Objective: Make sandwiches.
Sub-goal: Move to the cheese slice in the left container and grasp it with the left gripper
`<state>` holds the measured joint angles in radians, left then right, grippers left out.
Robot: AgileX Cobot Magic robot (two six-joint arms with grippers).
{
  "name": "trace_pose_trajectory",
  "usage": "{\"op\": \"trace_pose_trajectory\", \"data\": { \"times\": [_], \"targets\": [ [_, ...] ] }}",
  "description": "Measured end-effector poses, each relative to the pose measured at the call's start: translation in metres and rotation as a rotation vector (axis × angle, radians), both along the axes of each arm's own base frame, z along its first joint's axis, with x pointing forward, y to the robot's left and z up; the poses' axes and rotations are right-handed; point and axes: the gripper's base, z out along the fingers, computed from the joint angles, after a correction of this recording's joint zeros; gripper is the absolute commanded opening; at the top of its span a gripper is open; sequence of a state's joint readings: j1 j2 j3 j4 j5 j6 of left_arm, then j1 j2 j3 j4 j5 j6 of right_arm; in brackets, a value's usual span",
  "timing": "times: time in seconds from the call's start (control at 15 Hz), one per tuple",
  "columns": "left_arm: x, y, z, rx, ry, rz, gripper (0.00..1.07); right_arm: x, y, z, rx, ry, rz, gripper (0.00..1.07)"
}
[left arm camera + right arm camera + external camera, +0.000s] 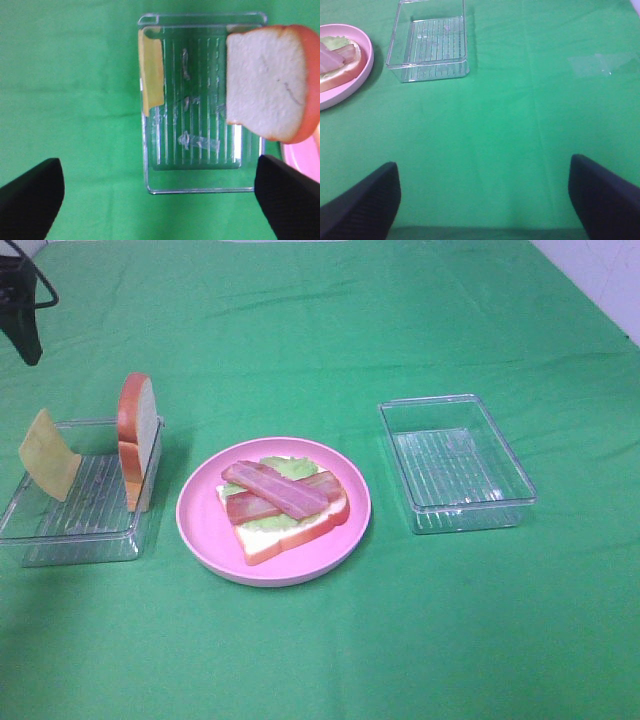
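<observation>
No text, label, brand, number or sign can be read anywhere in these views

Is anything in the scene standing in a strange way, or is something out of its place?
Two pieces in the left tray stand on edge instead of lying flat: the bread slice is upright against its right wall, and the cheese slice leans tilted at its left wall. The open sandwich lies flat on the pink plate. Nothing looks spilled or damaged.
</observation>
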<state>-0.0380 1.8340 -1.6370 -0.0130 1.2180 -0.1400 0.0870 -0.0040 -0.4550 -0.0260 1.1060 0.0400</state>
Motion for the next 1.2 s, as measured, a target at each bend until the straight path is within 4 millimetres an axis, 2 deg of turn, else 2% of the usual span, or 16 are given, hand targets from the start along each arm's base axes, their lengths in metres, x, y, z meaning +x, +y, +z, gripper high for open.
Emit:
{"op": "trace_pose_trajectory", "data": {
  "times": [0.2,0.27,0.6,0.93,1.07,1.2],
  "targets": [
    [0.001,0.016,-0.018,-0.007,0.013,0.031,0.95,0.000,0.000,0.000,0.000,0.000,0.000,0.87],
    [0.010,0.020,-0.035,-0.043,0.030,0.031,0.95,0.000,0.000,0.000,0.000,0.000,0.000,0.87],
    [0.029,0.017,-0.083,-0.089,0.107,0.039,0.94,0.000,0.000,0.000,0.000,0.000,0.000,0.87],
    [0.045,0.018,-0.108,-0.083,0.138,0.038,0.93,0.000,0.000,0.000,0.000,0.000,0.000,0.87],
    [0.050,0.020,-0.127,-0.065,0.176,0.034,0.91,0.000,0.000,0.000,0.000,0.000,0.000,0.87],
    [0.052,0.020,-0.135,-0.064,0.176,0.035,0.91,0.000,0.000,0.000,0.000,0.000,0.000,0.87]
  ]
}}
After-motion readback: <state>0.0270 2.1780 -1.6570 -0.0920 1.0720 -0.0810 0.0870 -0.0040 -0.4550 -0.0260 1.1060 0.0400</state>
